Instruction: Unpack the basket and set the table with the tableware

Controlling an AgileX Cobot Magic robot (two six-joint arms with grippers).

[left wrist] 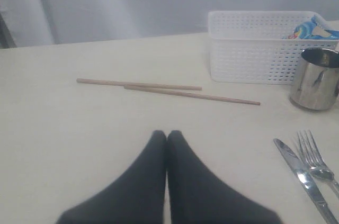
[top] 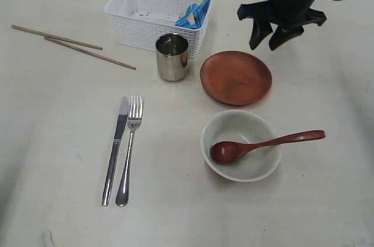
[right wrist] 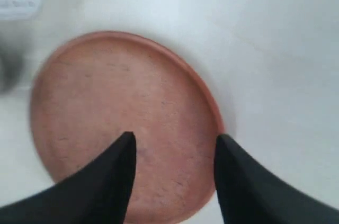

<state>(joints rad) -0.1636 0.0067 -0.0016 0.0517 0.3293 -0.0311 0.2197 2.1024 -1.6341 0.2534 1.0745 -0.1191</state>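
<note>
Pale cream surface (top: 52,159) carries the setting. White perforated plastic basket (top: 140,37), beside right jaws, holds only a blue packet (top: 196,14). Round brown plate (right wrist: 122,91) lies flat just beneath right jaws, which stand apart, empty. Left jaws together; two wooden chopsticks (left wrist: 190,95) ahead of them. Step, likely: leaving plate. Next: reach left for another item, disturbing nothing.

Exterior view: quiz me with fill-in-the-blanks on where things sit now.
The spoon rests with its head inside the ____.
The basket holds only a blue ____.
The knife lies right beside the ____.
The right gripper hangs open near the round brown ____.
Missing: bowl; packet; fork; plate.
</note>
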